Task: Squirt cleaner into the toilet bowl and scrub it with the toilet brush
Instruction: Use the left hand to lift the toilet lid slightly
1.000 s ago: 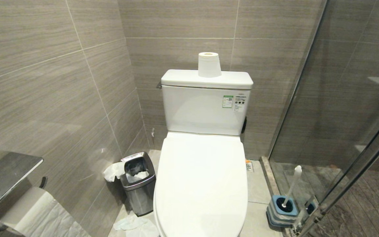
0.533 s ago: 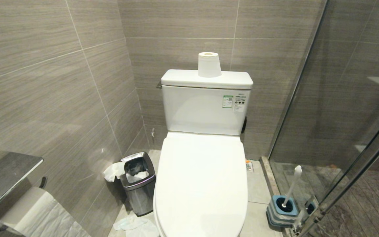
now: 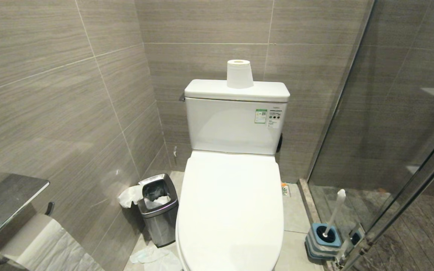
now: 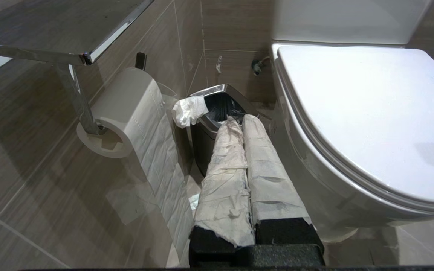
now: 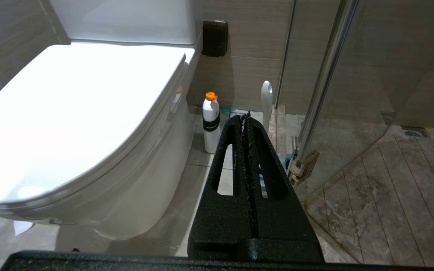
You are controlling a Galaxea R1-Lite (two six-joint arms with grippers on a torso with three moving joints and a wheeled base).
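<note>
Nothing has moved in the last second: toilet bowl [image 3: 230,210] lid is down, toilet brush [image 3: 332,218] sits in its holder. Left gripper [image 4: 241,122] and right gripper [image 5: 245,118] both hang parked with jaws clenched on nothing, so the job hasn't started.

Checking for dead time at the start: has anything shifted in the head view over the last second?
Nothing visibly changed. The toilet lid is down as before, the toilet brush stands in its holder beside the shower glass, and neither arm has entered the head view.

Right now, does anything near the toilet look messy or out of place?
Yes. Crumpled tissue lies on the floor beside the steel waste bin, and more tissue hangs over the bin's rim instead of lying inside.
</note>
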